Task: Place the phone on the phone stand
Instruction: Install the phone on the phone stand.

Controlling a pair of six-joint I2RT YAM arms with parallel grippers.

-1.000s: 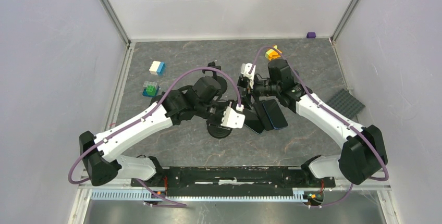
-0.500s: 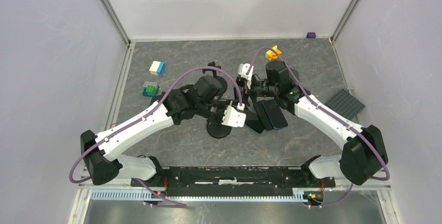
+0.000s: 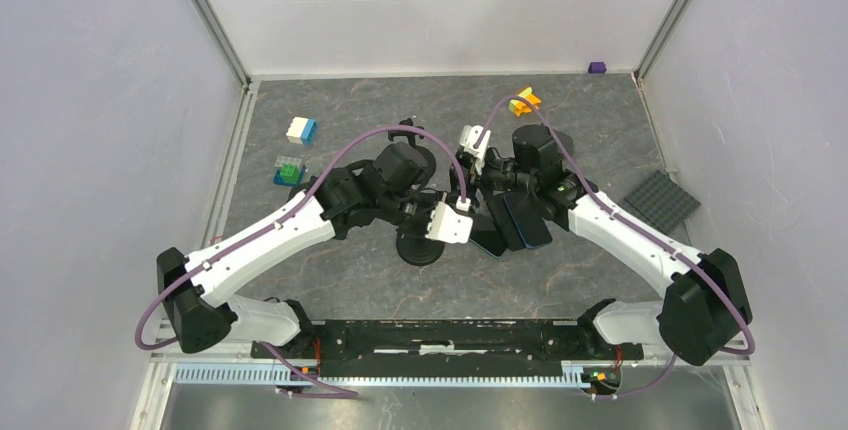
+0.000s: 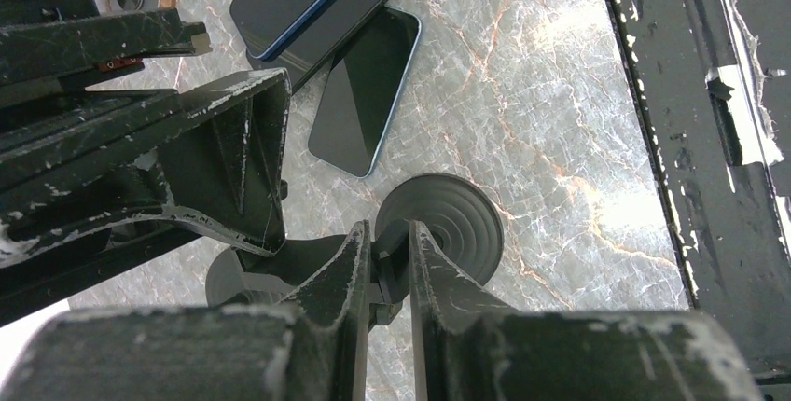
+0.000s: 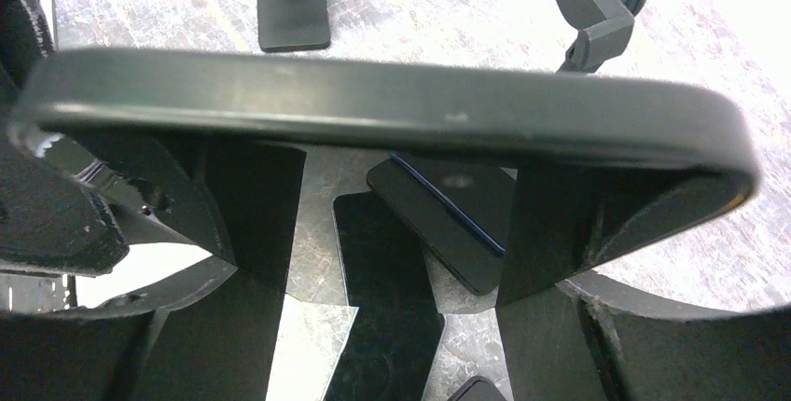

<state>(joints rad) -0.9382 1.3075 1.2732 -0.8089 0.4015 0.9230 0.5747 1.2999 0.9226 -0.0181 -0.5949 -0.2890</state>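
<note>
Grey marbled tabletop [image 3: 350, 280] carried everything. Biggest item in play was the dark phone [image 5: 373, 103]. It was clamped flat across your right hand [image 5: 396, 145], up off the tabletop, edge-on in the right wrist view. Under it lay the other phones [image 4: 364, 103], overlapping in a loose pile just right of the stand. The black phone stand [image 4: 446, 219] sat on its round base near the middle of the tabletop. Your left hand [image 4: 384, 256] was clenched on its upright stem, pinning it. The stand's cradle wasn't clear in any view, hidden by the left hand and wrist. Small toy bricks [image 3: 301, 130] sat at the left and toward the back right.

Step in hand, as I read it, was carrying the phone over to the stand. Roughly halfway: pick done, placement not.

To do it well:
- You needed a firm left grip so the base didn't slide or tip.
- You needed to bring the phone in above the pile.
- You needed to tilt it to match the cradle's lean.
- You needed to seat its lower edge on the lip first.
- You needed to loosen the right hand only once the phone rested on the stand by itself.

Risks: the two wrists were close together, so a rushed move could knock them. The smooth case could also slip in a flat pinch.
</note>
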